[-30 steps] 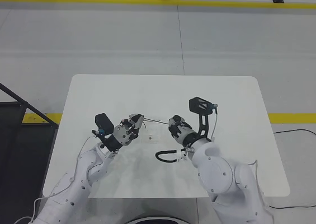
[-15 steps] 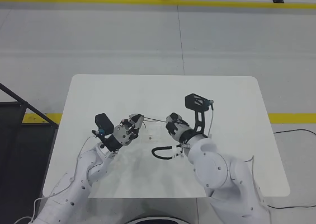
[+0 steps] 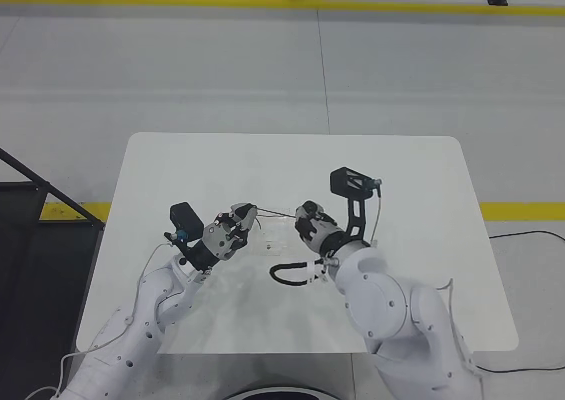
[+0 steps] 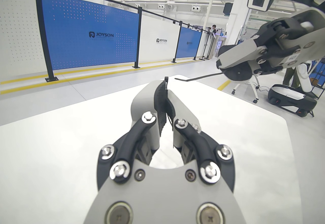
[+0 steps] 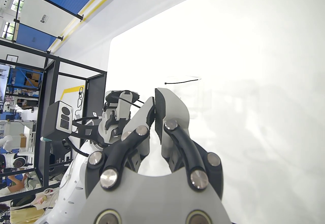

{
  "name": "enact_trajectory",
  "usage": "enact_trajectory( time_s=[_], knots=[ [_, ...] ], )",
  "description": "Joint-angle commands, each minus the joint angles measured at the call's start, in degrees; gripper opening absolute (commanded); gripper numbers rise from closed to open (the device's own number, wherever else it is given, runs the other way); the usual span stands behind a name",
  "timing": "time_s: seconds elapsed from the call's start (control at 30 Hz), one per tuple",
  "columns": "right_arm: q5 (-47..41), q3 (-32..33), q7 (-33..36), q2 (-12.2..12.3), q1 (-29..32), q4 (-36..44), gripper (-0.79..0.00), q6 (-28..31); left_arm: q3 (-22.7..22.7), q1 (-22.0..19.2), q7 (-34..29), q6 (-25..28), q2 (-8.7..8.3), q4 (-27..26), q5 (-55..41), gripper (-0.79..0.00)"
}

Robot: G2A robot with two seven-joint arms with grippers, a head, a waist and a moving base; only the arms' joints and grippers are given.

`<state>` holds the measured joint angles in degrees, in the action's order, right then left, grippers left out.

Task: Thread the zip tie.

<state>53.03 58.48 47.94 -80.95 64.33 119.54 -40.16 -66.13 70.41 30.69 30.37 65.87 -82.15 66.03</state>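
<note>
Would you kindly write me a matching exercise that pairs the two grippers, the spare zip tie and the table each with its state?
Things:
1. left gripper
2. right gripper
3. spare zip tie
4. table

States:
A. lies flat on the table
B. white, with rounded corners
C. shut on the head end of the held zip tie
D. shut on the held zip tie's thin tail

Pairs: 1-C, 2-D, 3-A, 4-B

White table [image 3: 412, 170], rounded corners. Black zip tie [image 5: 181, 81] lies flat near middle, at edge of clear plastic sheet [image 5: 200, 100].
</note>
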Motion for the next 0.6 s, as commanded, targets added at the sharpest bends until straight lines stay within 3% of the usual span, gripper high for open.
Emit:
enact_trajectory(
  time_s=[0.0,0.57],
  knots=[
    [-0.1,0.0,0.1,-0.1,-0.2,-0.3,-0.785,0.0,0.0,0.0,0.0,0.0,0.0,0.0,0.0,-0.785],
    [0.2,-0.2,0.4,-0.6,-0.7,-1.1,-0.785,-0.4,0.0,0.0,0.0,0.0,0.0,0.0,0.0,-0.785]
  ],
)
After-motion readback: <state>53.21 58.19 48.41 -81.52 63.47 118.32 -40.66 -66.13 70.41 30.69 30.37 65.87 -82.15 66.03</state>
